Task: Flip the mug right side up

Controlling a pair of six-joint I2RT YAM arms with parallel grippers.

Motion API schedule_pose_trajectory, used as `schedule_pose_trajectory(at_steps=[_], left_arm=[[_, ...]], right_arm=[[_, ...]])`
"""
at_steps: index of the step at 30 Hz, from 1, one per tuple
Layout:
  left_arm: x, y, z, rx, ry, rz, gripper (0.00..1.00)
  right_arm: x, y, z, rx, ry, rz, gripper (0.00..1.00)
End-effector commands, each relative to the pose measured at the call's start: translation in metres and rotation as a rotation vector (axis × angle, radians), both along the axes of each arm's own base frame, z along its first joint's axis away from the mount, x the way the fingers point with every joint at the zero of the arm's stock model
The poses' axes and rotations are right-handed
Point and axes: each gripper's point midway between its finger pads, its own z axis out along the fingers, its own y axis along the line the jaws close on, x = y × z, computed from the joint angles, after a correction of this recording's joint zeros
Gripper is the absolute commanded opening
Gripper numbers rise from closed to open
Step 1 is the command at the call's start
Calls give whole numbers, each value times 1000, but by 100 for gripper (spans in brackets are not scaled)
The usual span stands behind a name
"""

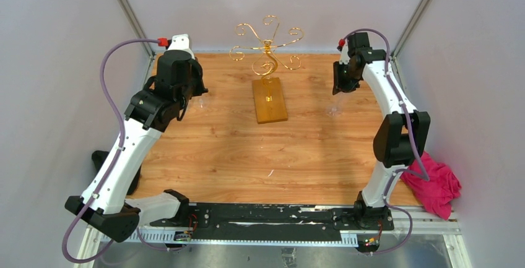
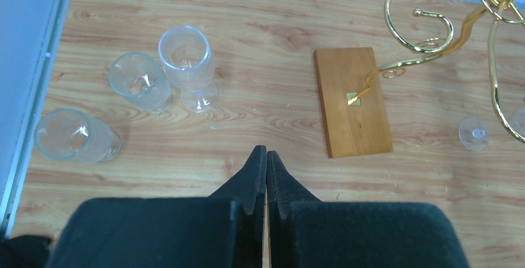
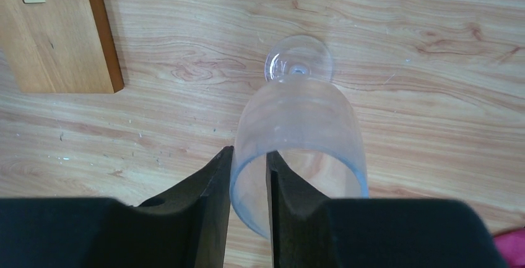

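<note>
No mug with a handle shows; the thing being let go is a clear stemmed glass (image 3: 297, 125). In the right wrist view its open rim faces the camera and its round foot (image 3: 298, 67) points down at the wooden table. My right gripper (image 3: 247, 151) is opening around the glass's rim wall, one finger inside and one outside. In the top view it (image 1: 339, 88) is at the far right of the table. My left gripper (image 2: 266, 150) is shut and empty above bare wood; in the top view it (image 1: 186, 95) is at the far left.
Three more clear glasses (image 2: 186, 57) (image 2: 139, 81) (image 2: 71, 135) stand near the table's left edge. A gold wire stand (image 1: 267, 48) on a wooden base (image 1: 270, 99) is at the back centre. A pink cloth (image 1: 436, 184) lies off the table's right side.
</note>
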Motion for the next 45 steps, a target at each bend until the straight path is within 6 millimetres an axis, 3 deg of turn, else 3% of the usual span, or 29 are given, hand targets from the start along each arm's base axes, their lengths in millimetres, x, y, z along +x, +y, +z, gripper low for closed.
schedule_pose_trajectory(at_steps=[1,12,16,22,25,27,33,40,44,45], left_arm=[[-1,-3,4,-22,-19,-2,0],[-1,-2,5,-21,-23,-3,0],[-1,-3,6,-22,-24,-4,0],[0,-4,6,-28,-24,-3,0],[0,-5,7,-32,-26,-8,1],[0,-7,8,-38,-29,-16,3],[-4,-15,17,-62,-75,-82,23],[-18,-39,33,-99,-196,-275,53],[-36,-55,39,-126,-286,-405,62],[-40,-56,40,-131,-309,-424,71]], right_arm=[[-11,-12,19,-29,-19,-34,31],[-13,-13,54,-29,-98,-40,35],[-17,-12,72,-25,-143,-36,40],[-24,-18,107,-48,-236,-62,57],[-31,-18,122,-48,-280,-67,72],[-36,-17,132,-50,-317,-70,89],[-57,-11,152,-118,-405,-86,96],[-88,27,173,-121,-518,-13,99],[-111,45,173,-73,-571,57,99],[-116,48,172,-66,-581,71,99]])
